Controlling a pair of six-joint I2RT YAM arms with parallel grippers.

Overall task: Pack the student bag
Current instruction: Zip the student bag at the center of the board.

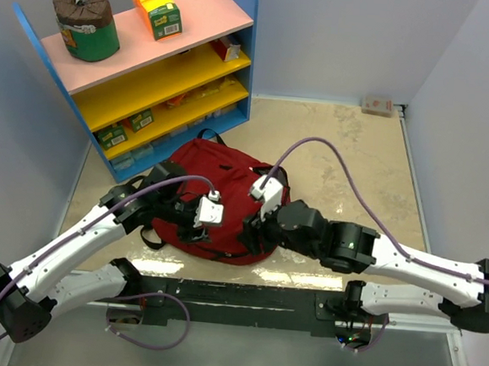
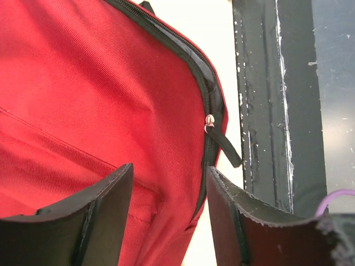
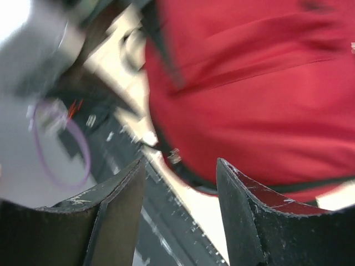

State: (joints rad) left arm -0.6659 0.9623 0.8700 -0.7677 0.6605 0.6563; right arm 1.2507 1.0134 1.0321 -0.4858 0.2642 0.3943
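Note:
The student bag, a dark-red fabric backpack with black zippers, lies flat in the middle of the table. Both grippers hover over its near edge. My left gripper is open above the red fabric, with nothing between its fingers. The black zipper runs just inside its right finger, and the metal zipper pull lies ahead of it. My right gripper is also open and empty, over the bag's lower rim and the table edge. The right wrist view is blurred.
A blue shelf unit with pink and yellow boards stands at the back left, with a green can and an orange-green box on top. A small box sits at the far right wall. A black rail runs along the near edge.

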